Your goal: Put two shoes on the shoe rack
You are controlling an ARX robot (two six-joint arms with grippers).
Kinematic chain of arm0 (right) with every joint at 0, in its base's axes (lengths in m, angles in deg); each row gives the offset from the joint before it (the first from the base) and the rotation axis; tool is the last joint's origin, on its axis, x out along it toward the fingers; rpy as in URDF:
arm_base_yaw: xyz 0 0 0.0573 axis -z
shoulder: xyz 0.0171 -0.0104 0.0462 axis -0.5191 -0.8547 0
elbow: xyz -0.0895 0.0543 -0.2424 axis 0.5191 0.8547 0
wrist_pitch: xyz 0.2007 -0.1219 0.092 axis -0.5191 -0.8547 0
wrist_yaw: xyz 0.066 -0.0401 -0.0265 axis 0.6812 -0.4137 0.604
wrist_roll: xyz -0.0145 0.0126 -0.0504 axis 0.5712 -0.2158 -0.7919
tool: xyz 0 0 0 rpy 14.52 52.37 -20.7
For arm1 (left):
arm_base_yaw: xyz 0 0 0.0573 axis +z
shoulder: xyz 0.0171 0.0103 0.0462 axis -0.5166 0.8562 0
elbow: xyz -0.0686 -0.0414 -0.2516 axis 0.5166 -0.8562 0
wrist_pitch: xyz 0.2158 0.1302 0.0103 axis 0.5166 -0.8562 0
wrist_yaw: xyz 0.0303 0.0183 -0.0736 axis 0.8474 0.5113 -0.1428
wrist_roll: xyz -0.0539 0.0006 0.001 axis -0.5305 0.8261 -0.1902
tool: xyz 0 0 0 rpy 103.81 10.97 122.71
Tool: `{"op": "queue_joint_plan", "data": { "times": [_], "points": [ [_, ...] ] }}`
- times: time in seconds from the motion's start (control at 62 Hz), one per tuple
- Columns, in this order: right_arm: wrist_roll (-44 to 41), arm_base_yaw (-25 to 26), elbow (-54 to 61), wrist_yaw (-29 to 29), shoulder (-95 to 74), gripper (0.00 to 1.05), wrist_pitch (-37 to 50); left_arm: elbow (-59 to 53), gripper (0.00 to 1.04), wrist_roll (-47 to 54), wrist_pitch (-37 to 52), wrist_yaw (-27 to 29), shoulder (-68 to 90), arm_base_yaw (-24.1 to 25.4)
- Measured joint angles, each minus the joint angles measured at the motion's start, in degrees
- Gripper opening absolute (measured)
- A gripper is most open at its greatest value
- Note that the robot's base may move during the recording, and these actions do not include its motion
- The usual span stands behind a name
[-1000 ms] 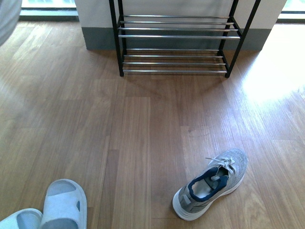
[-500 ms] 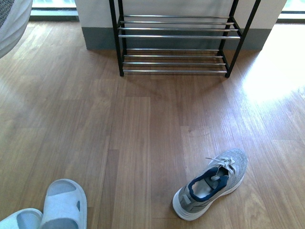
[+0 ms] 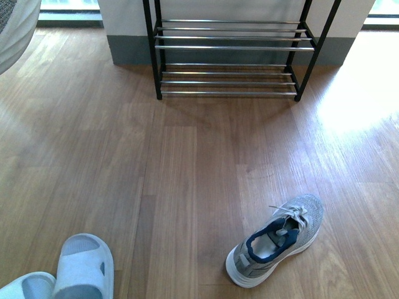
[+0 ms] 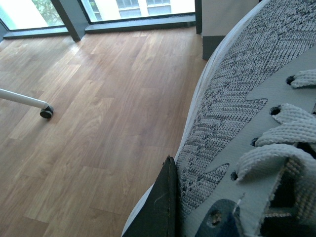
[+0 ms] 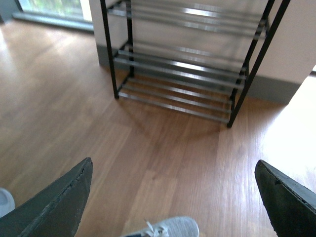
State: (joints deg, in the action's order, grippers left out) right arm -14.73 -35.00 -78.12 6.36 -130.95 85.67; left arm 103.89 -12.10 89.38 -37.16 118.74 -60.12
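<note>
Front view: the shoe rack [image 3: 230, 56] stands at 12 o'clock against the wall, its chrome bars bare. One grey sneaker [image 3: 277, 240] lies on the wooden floor [image 3: 174, 174] at about 5 o'clock, sole down. Its long axis runs diagonally, with the toe towards 1 o'clock and the heel towards 7. The pale-blue slide sandals [image 3: 84, 268] sit side by side at 7 o'clock. At 10 o'clock, in the corner, the white sole of a lifted sneaker [image 3: 15, 31] hangs clear of the floor. No arm shows here.

Left wrist view: the lifted sneaker [image 4: 232, 113] fills half the picture, knit side and laces close up. The left claw [image 4: 170, 207] has hold of it, with one dark finger [image 4: 159, 202] pressed flat against its side. The other finger is hidden.

Right wrist view: the right claw [image 5: 173, 202] is spread wide with nothing in it, hovering above the floor. The grey sneaker's toe [image 5: 170, 228] shows between its fingers [image 5: 54, 207], and the rack [image 5: 187, 64] stands beyond.
</note>
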Motion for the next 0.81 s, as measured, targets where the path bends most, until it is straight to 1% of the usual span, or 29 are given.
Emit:
{"op": "queue_joint_plan", "data": {
  "times": [0.032,0.129,0.226,0.307,0.387,0.533,0.775,0.807],
  "points": [
    [0.0,-0.2,-1.7,-0.6,-5.2,0.95,-0.3,0.0,0.01,0.0,0.0,0.0,0.0,0.0],
    [1.3,-0.7,-7.2,0.1,-19.2,0.95,-4.4,0.0,0.01,0.0,0.0,-0.1,0.0,0.0],
    [4.5,-1.4,-12.0,0.2,-30.7,0.95,-7.8,0.0,0.01,0.0,0.0,-0.1,0.0,0.0],
    [8.5,-2.3,-14.6,-0.5,-39.1,0.95,-7.0,0.0,0.01,0.0,0.0,-0.1,0.0,0.0],
    [13.2,-3.6,-17.5,-4.4,-50.2,0.95,-3.2,0.0,0.01,0.0,0.0,-0.1,0.0,0.0],
    [15.4,-4.7,-21.5,-10.2,-63.1,0.95,0.2,0.0,0.01,0.0,0.0,-0.1,0.0,0.0],
    [18.6,-4.1,-27.1,-13.9,-76.2,0.95,0.0,0.0,0.01,0.0,0.0,-0.1,0.0,0.0],
    [19.7,-3.6,-27.7,-13.3,-77.2,0.95,-0.1,0.0,0.01,0.0,0.0,-0.1,0.0,0.0]
  ]
}}
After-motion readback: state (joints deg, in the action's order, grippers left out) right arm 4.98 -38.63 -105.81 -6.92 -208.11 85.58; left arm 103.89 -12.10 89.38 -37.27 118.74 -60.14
